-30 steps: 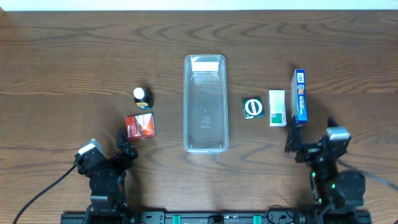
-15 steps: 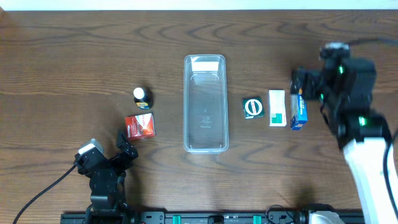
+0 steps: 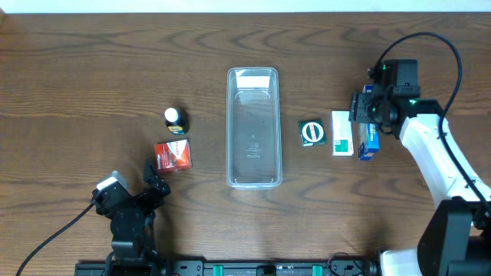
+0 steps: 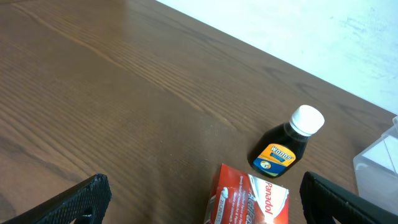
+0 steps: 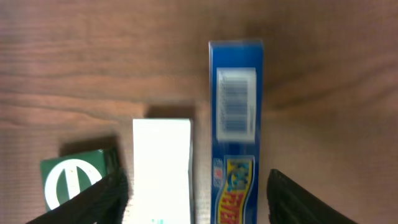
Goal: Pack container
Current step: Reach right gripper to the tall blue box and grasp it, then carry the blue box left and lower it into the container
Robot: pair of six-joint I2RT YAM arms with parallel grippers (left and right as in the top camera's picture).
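The container (image 3: 253,126), a long clear plastic tray, lies empty in the middle of the table; its corner shows in the left wrist view (image 4: 380,163). My right gripper (image 3: 367,113) is open above the blue box (image 3: 370,138) and white box (image 3: 342,133). In the right wrist view its fingers (image 5: 199,202) straddle the white box (image 5: 163,168) and the blue box (image 5: 236,124), with the green box (image 5: 78,180) at the left. My left gripper (image 3: 155,176) is open and empty just short of the red box (image 3: 173,156); in the left wrist view its fingers (image 4: 214,205) frame that red box (image 4: 252,196).
A small dark bottle with a white cap (image 3: 176,120) stands behind the red box, also in the left wrist view (image 4: 286,146). The green box (image 3: 312,133) lies between the container and the white box. A black cable (image 3: 46,238) trails off the left arm.
My right arm has swung up from the front right of the table to above the blue and white boxes. The left arm and the objects have not moved.
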